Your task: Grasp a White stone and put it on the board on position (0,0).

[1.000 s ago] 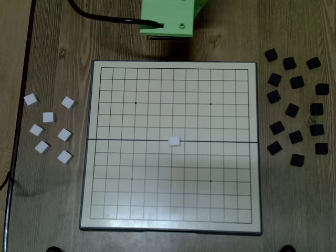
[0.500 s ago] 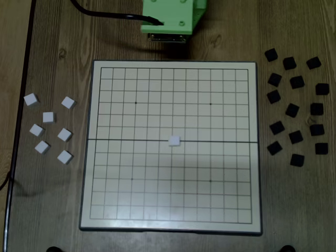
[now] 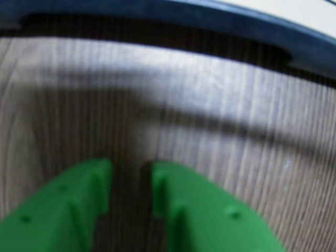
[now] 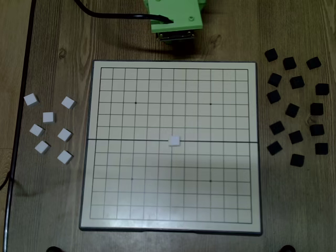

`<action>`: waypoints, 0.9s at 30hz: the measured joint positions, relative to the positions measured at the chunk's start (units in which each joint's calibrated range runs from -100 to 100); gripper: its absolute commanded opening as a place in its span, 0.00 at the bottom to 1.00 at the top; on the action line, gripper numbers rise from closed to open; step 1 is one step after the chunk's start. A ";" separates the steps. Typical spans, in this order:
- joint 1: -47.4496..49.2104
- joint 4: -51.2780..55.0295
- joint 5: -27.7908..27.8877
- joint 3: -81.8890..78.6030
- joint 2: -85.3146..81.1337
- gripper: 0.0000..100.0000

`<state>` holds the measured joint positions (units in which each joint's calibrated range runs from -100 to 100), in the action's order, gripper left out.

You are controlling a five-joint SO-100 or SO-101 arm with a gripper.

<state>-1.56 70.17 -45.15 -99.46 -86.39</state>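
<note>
A small white square stone [image 4: 174, 140] sits on the thick dark midline of the large cream-white gridded board [image 4: 247, 210] with its dark grey rim, at the middle crossing of the grid, in the fixed view. The board lies flat on a brown wood-grain table [image 4: 58, 210]. To its left in that view, seven more white square blocks [image 4: 48, 117] are scattered loosely on the wood, none touching the board; to its right, a cluster of small black blocks [image 4: 292, 111] spreads out, likewise clear of the rim. The green plastic arm [image 4: 176, 16] pokes in from the top edge, beyond the board's far side, with a black cable [image 4: 105, 14] curving away to the left. In the wrist view, the green two-finger gripper [image 3: 131, 173] hangs over bare wood, its two fingers close together with only a narrow dark gap between them — nothing is held there. The picture is blurred, but the board's dark rim and a sliver of its pale surface [image 3: 294, 13] arc across the top of the wrist view, apart from the fingertips. Four small dots mark the board's quarter points, all uncovered.
</note>
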 measured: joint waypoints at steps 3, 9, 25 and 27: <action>-0.11 0.56 0.78 0.00 -0.55 0.06; 0.11 0.71 0.63 0.00 -1.28 0.07; 0.11 1.43 1.71 0.00 -3.38 0.07; 0.11 1.51 2.05 0.00 -3.38 0.07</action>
<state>-1.46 71.68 -43.10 -99.46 -89.77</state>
